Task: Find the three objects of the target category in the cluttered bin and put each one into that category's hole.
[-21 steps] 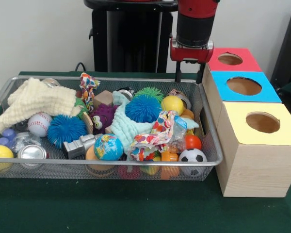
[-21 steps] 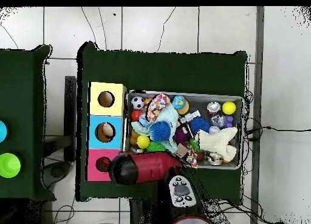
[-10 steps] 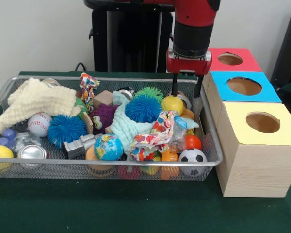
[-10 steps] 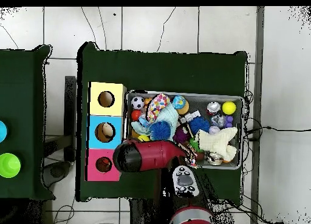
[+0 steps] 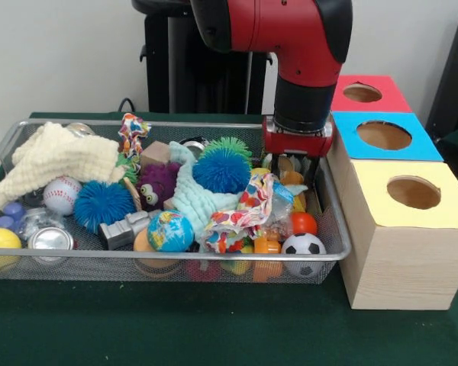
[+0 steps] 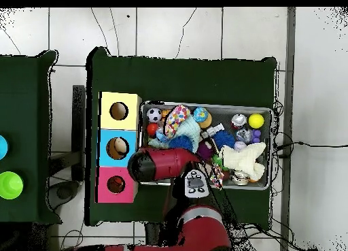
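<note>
The gripper [image 5: 294, 169] is reaching down into the wire mesh bin [image 5: 332, 229] at its end nearest the boxes; its fingers are sinking among the toys, and whether they are spread or pinching anything cannot be told. Around it are lying an orange ball [image 5: 293, 178], a crinkled colourful wrapper [image 5: 248, 206] and a blue spiky ball [image 5: 223, 169]. A black-and-white soccer ball [image 5: 303, 245] is sitting in the bin's front corner. Beside the bin are standing three wooden boxes with round holes, topped red [image 5: 362, 93], blue [image 5: 384, 135] and yellow [image 5: 412, 193].
</note>
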`<state>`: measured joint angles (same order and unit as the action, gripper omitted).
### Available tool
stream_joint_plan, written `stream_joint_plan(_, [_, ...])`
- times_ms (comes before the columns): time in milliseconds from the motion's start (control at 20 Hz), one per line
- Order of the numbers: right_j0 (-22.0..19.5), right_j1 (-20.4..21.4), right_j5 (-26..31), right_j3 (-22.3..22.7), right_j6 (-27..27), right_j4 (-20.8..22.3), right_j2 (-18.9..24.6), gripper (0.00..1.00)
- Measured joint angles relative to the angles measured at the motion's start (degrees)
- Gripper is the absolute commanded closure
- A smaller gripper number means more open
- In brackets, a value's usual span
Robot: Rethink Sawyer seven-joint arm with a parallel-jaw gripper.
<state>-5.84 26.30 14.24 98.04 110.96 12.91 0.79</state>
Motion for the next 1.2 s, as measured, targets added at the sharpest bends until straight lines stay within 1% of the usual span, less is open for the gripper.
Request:
stream_joint_plan(150, [0.69, -1.56, -2.04, -1.96, 0.03, 0.11, -1.28, 0.00])
stream_joint_plan(250, [1.22, -1.99, -2.34, -2.62, 0.03, 0.04, -2.09, 0.00])
stream_joint_plan(1050, [1.40, -2.14, -2.26, -2.88, 0.05, 0.04, -2.27, 0.00])
stream_joint_plan(1200, [0.91, -2.06, -1.89, -2.88, 0.05, 0.20, -1.86, 0.00])
